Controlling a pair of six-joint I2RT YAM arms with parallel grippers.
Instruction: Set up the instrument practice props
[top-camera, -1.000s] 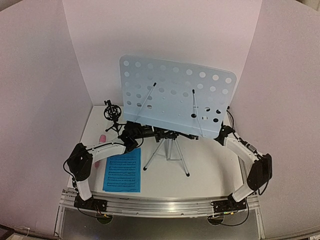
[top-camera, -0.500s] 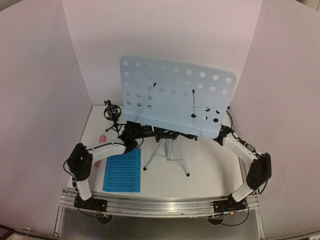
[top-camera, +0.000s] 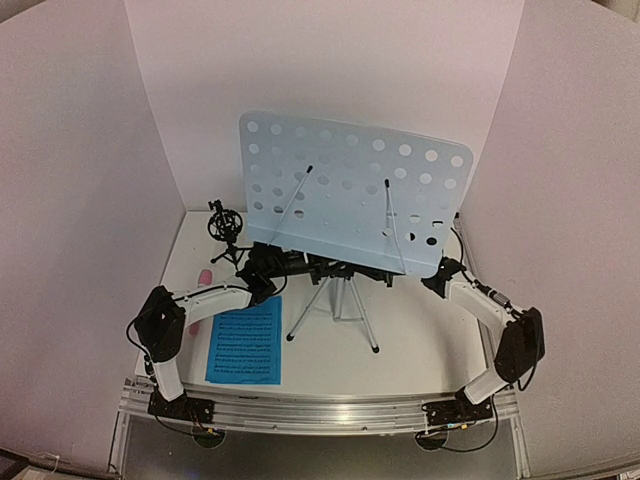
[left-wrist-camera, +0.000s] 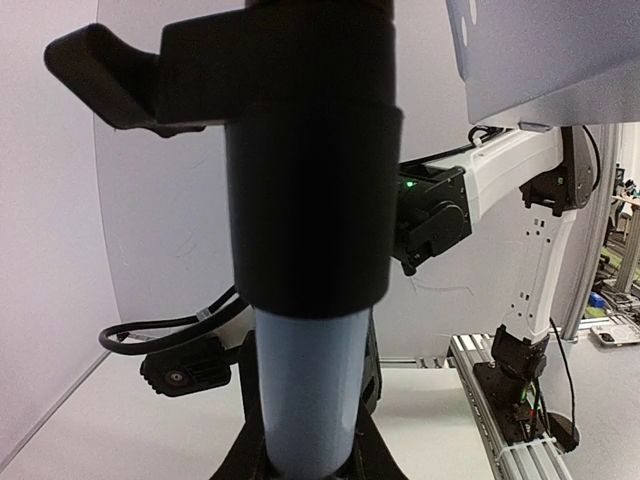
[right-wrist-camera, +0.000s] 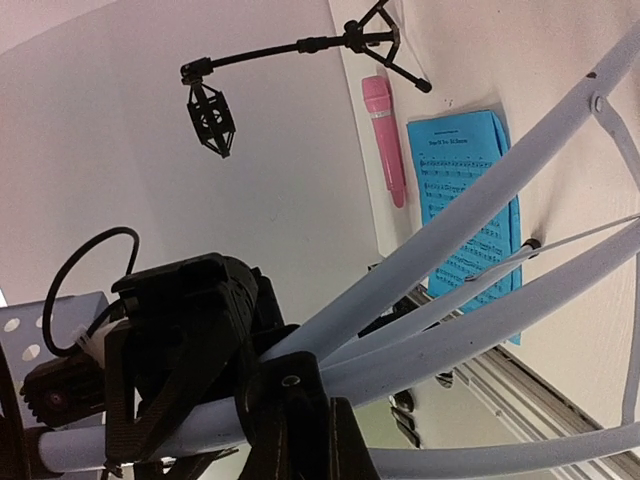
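The pale-blue perforated music stand (top-camera: 350, 195) stands upright on its silver tripod (top-camera: 338, 300) at mid-table. My left gripper (top-camera: 288, 264) is shut on the stand's pole (left-wrist-camera: 305, 390) just under a black collar (left-wrist-camera: 310, 150). My right gripper (top-camera: 436, 278) sits under the desk's lower right corner, its fingers (right-wrist-camera: 300, 445) together with nothing seen between them. A blue sheet-music page (top-camera: 245, 340) lies flat at the near left; I see no second page. The pink microphone (top-camera: 199, 298) lies beside it, partly behind my left arm. The black tripod mic holder (top-camera: 225, 230) stands at the back left.
White walls close the table at the back and sides. The aluminium rail (top-camera: 320, 410) with both arm bases runs along the near edge. The tripod legs (right-wrist-camera: 470, 320) spread low across the middle. In the right wrist view the holder (right-wrist-camera: 300, 60), microphone (right-wrist-camera: 385, 140) and page (right-wrist-camera: 470, 210) lie beyond them.
My right gripper has drawn slightly left and nearer, still under the desk's lower right corner. The left gripper and the stand have not moved.
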